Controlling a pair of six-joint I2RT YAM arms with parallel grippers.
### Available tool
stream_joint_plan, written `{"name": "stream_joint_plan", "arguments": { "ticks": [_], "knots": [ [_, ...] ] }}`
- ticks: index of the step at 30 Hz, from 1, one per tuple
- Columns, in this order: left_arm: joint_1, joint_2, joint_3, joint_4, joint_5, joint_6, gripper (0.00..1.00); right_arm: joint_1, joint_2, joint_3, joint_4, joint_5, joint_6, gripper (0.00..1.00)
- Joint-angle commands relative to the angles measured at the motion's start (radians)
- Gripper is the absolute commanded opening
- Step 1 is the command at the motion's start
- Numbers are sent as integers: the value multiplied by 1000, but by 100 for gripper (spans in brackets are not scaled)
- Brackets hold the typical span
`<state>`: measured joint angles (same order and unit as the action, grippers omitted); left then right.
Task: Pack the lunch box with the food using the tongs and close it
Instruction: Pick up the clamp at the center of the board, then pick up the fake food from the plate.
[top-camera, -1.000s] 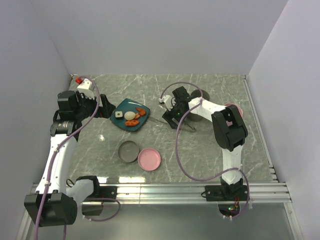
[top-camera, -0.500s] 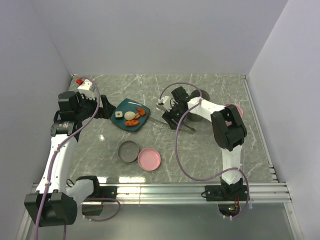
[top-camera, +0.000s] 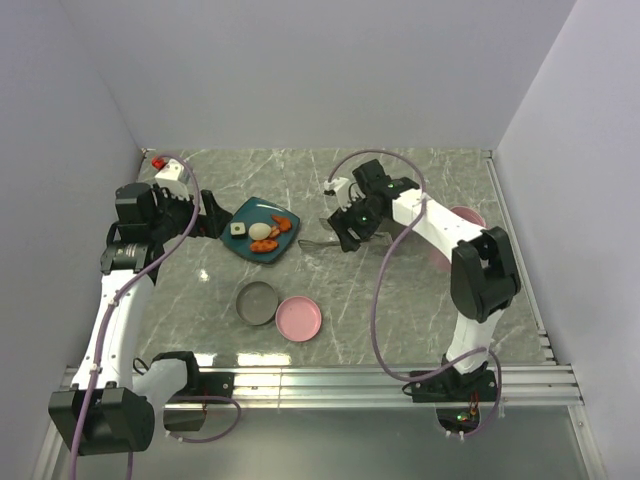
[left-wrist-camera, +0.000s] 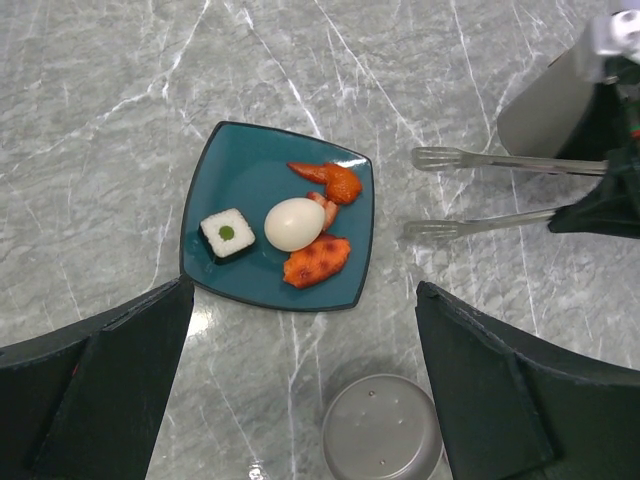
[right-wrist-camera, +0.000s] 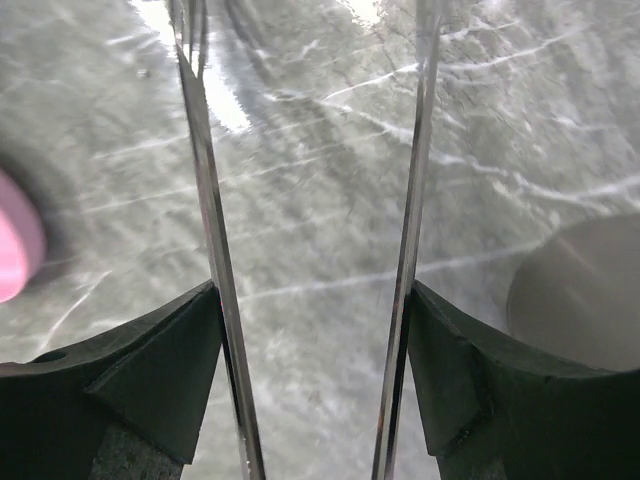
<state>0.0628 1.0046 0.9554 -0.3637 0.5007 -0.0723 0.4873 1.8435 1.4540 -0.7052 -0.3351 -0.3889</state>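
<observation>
The silver tongs (right-wrist-camera: 205, 150) run between my right gripper's (right-wrist-camera: 315, 300) fingers, and each finger presses on one arm. The gripper is shut on them. In the top view the tongs (top-camera: 320, 242) point left toward the teal plate (top-camera: 247, 212) from the right gripper (top-camera: 345, 235). The food lies on the plate (left-wrist-camera: 250, 170): a white ball (left-wrist-camera: 293, 223), orange-red chunks (left-wrist-camera: 317, 260) and a dark-and-white rice piece (left-wrist-camera: 227, 233). The tongs' tips (left-wrist-camera: 440, 158) stop just right of the plate. My left gripper (left-wrist-camera: 305, 290) hovers open beside the plate's left edge, holding nothing. A grey round lunch box (top-camera: 258, 302) sits beside its pink lid (top-camera: 298, 318).
A second grey container (left-wrist-camera: 555, 100) stands behind the right gripper, and a pink piece (top-camera: 468, 216) shows beyond the right arm. Walls close the table at the back and on both sides. A metal rail (top-camera: 320, 378) runs along the near edge.
My right gripper's jaws have narrowed onto the tongs' arms. The right arm's elbow has swung out to the right and the wrist has shifted slightly toward the back. The left arm is still.
</observation>
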Motion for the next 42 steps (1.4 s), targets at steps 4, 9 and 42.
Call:
{"name": "stream_joint_plan", "arguments": {
  "ticks": [4,9,42],
  "knots": [
    [-3,-23,13,19,32,-20,99,8,-139,83,-115,-42,39,77],
    [-3,-14,29,6,56,-35,99,8,-227,112,-154,-79,67,76],
    [216,80,68,-7,191,-216,99,257,178,588,-134,-13,133,71]
  ]
}}
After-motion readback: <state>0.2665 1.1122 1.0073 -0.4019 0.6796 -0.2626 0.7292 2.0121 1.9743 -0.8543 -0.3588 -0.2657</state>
